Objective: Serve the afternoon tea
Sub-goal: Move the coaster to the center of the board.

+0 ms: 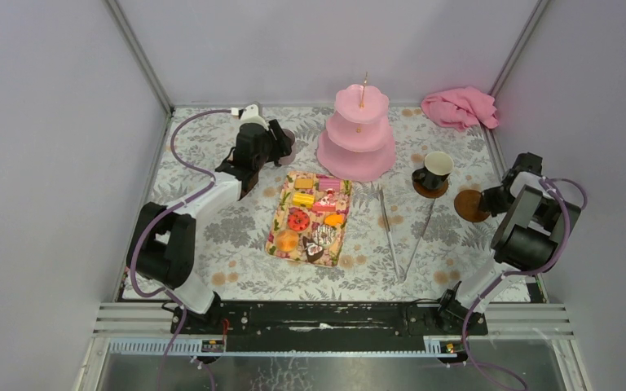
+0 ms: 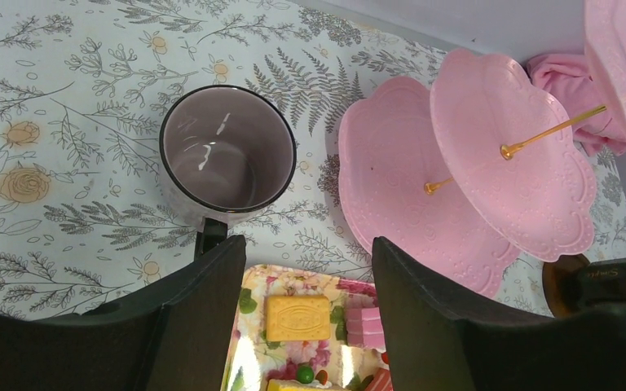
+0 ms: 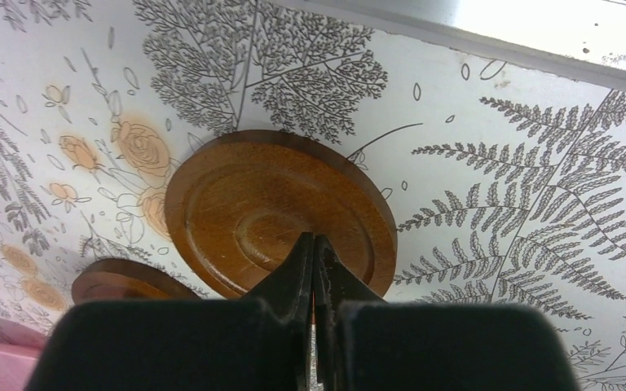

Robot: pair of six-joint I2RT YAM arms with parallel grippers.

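Observation:
A grey mug (image 2: 228,151) stands upright and empty on the floral cloth, its black handle (image 2: 210,232) pointing at my left gripper (image 2: 306,261). That gripper is open, with nothing between its fingers, and the mug sits just beyond its tips. From above, the left gripper (image 1: 271,140) hovers beside the grey mug (image 1: 288,149), left of the pink three-tier stand (image 1: 357,134). Toy cakes (image 1: 310,216) lie on the floral tray (image 1: 275,228). The black mug (image 1: 434,169) rests on a coaster. My right gripper (image 3: 314,243) is shut, its tips over a bare wooden coaster (image 3: 244,204).
One pair of metal tongs (image 1: 391,232) lies between the tray and the right arm. A pink cloth (image 1: 459,107) is bunched in the back right corner. A second wooden coaster (image 3: 126,285) shows at the lower left of the right wrist view. Walls enclose the table on three sides.

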